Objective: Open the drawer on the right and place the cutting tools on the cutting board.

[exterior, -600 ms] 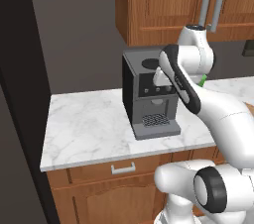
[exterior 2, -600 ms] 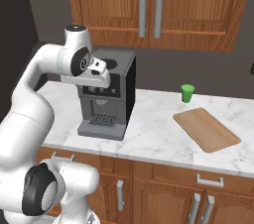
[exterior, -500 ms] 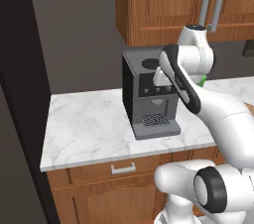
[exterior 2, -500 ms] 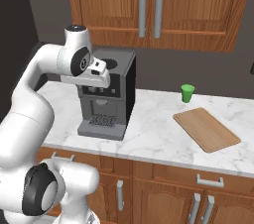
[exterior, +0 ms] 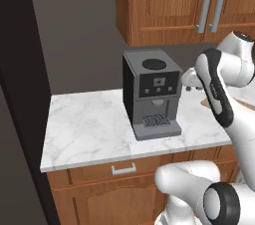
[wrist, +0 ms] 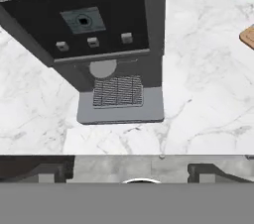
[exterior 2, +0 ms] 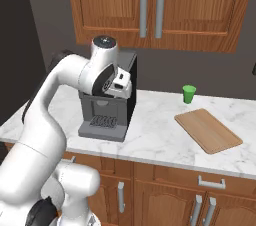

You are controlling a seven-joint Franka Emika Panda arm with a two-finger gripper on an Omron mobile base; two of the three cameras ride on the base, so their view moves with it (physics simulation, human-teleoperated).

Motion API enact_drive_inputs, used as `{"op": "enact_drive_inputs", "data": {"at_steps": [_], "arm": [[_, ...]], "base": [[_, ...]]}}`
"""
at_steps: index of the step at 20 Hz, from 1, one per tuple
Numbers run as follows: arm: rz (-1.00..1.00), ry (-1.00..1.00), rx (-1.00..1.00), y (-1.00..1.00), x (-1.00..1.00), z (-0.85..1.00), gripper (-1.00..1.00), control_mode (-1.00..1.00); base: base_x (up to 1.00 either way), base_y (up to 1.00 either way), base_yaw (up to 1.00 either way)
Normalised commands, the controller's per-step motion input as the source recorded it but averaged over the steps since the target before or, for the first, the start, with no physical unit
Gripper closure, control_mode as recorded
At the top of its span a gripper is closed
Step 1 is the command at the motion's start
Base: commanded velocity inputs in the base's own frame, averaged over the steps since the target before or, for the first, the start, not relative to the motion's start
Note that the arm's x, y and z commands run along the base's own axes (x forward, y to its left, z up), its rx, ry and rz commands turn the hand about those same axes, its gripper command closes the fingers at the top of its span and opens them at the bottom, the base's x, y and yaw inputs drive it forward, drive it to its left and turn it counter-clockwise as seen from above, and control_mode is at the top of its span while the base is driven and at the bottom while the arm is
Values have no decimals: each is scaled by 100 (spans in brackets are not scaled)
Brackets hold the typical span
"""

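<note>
One cutting board [exterior 2: 208,130] lies well right of the empty, wide-apart pincer [exterior 2: 120,86].

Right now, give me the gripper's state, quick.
Gripper: open and holding nothing, hovering above the counter in front of the coffee machine.
</note>
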Motion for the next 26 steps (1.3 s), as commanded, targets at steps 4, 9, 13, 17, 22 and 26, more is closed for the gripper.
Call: {"op": "enact_drive_inputs", "data": {"at_steps": [4,9,13,17,22,26], "arm": [[-6,-9,25,-100,-45,-6,-100,-100],[-8,0,22,-100,-35,-25,-100,-100],[-7,-2,27,-96,-30,-36,-100,-100],[-8,-6,28,-91,-30,-46,-100,-100],[-10,-4,28,-73,-15,-47,-100,-100],[-10,-13,24,-62,-14,-50,-100,-100]], "base": [[0,0,0],[0,0,0],[0,0,0],[0,0,0],[0,0,0],[0,0,0]]}}
